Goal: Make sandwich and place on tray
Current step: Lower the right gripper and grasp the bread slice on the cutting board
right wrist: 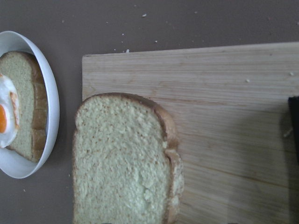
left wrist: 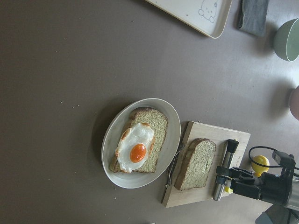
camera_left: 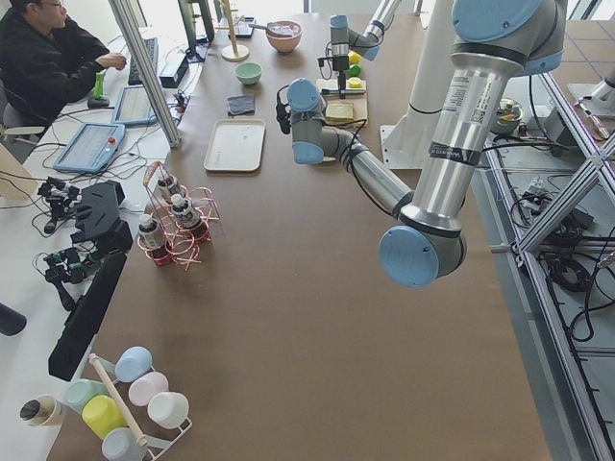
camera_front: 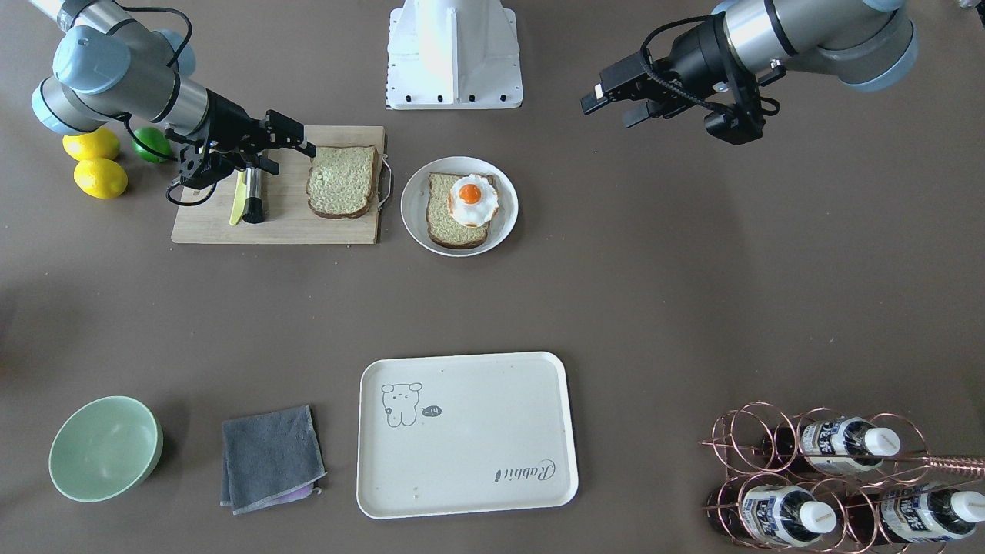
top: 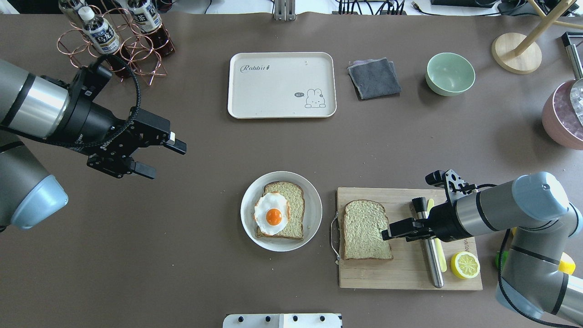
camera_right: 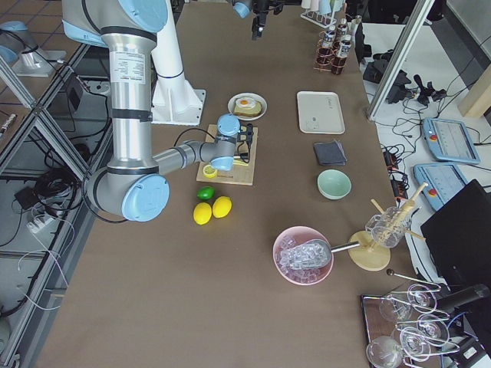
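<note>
One bread slice [top: 366, 230] lies on the wooden cutting board [top: 410, 273]; it also shows in the right wrist view [right wrist: 124, 161]. The second slice [top: 294, 196] lies on a round white plate [top: 314, 214] with the fried egg [top: 272, 214] on top. The cream tray [top: 282, 84] with "Rabbit" script lies empty at the far side of the table. My right gripper [top: 396, 229] hovers over the board just beside the slice's right edge, jaws open and empty. My left gripper [top: 164, 159] is open and empty, held in the air left of the plate.
A steel-handled tool [top: 430, 255], a yellow knife and a half lemon [top: 465, 265] lie on the board under my right wrist. A grey cloth [top: 374, 78] and a green bowl [top: 450, 74] sit right of the tray. A copper bottle rack [top: 114, 41] stands far left.
</note>
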Controlling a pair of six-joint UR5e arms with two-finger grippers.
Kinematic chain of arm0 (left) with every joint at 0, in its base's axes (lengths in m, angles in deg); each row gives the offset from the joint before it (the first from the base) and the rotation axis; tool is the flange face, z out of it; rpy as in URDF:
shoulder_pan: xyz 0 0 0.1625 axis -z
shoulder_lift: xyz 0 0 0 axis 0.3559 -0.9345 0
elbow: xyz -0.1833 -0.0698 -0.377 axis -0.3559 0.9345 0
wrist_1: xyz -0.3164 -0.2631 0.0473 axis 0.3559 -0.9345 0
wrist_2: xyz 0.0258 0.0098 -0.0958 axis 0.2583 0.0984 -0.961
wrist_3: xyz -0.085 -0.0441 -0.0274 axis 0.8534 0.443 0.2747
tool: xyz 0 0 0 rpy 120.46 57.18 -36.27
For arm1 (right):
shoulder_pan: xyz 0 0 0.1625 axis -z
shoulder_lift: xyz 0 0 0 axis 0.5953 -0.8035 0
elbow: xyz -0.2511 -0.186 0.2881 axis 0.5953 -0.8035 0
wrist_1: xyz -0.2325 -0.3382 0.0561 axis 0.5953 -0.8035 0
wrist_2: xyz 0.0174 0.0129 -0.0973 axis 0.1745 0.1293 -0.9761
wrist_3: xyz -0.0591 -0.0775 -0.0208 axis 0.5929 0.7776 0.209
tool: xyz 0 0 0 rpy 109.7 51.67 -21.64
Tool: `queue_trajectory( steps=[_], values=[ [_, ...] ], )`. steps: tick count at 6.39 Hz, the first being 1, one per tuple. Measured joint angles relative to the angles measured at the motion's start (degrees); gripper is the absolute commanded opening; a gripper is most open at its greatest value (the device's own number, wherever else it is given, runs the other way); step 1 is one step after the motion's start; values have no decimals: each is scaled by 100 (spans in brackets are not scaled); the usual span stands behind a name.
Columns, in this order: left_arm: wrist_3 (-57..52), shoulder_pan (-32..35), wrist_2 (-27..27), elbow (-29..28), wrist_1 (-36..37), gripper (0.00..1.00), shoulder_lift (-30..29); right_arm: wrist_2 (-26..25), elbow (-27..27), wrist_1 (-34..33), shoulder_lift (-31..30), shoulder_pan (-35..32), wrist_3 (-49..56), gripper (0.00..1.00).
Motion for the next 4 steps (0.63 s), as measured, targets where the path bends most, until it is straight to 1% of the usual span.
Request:
queue_trajectory(
  steps=[1,2,3,4],
  values=[
    [-3,-2,0,-1,0,98,6,-94,5,-11,26,30,9,78],
    [-10,-3,1,-5,-2,98,10,-137,0,-24,48,32,12,76],
    [-15,-3,3,-10,-6,98,11,-171,-18,-34,65,37,13,71],
    [-22,-3,7,-17,-8,98,12,-222,-31,-71,93,55,13,58]
  ],
)
